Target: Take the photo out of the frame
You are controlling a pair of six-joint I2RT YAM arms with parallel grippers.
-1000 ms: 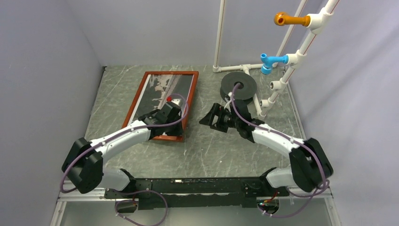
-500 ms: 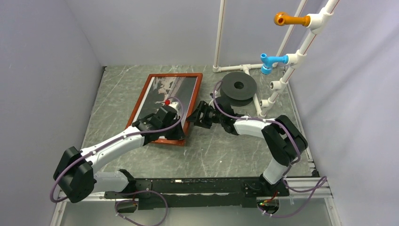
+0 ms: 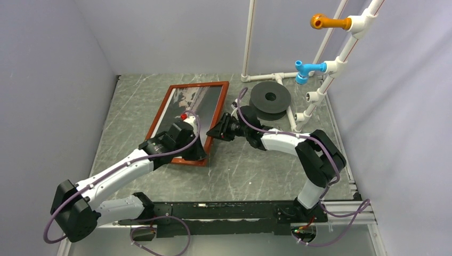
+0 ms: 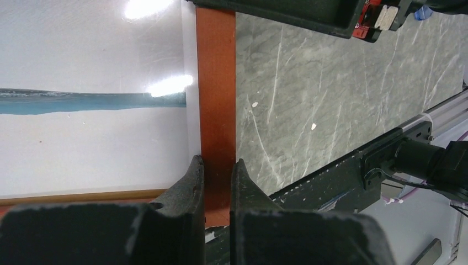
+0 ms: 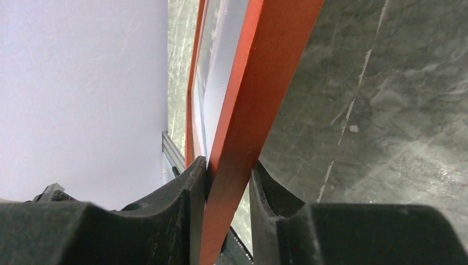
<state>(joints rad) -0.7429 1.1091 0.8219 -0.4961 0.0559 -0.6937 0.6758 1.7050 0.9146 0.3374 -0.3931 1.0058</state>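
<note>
**Photo seated in frame; both pincers on the right rail**

Bench [image 3: 245, 165]: grey, marbled, and carrying every item noted below.

Pipe stand [image 3: 320, 80]: white tubing at the far right, with one orange and one blue fitting.

Frame [image 3: 200, 84]: reddish-brown. It lies left of centre on the bench, with its long sides running away from the arms and leaning right at the far end.

Photo [image 3: 194, 104]: inside the frame, bounded by all four rails. It is dark grey and whitish, glossy, with glare spots in the left wrist view.

Disc [image 3: 270, 98]: black with a centre hole, just right of the frame's far corner.

Left pincer [image 4: 217, 165]: clenched on the right long rail, close to the near corner, one finger on each side.

Right pincer [image 5: 227, 165]: closing on the same rail farther along, with fingers on both sides.

The rail's near end is raised off the bench.
</note>
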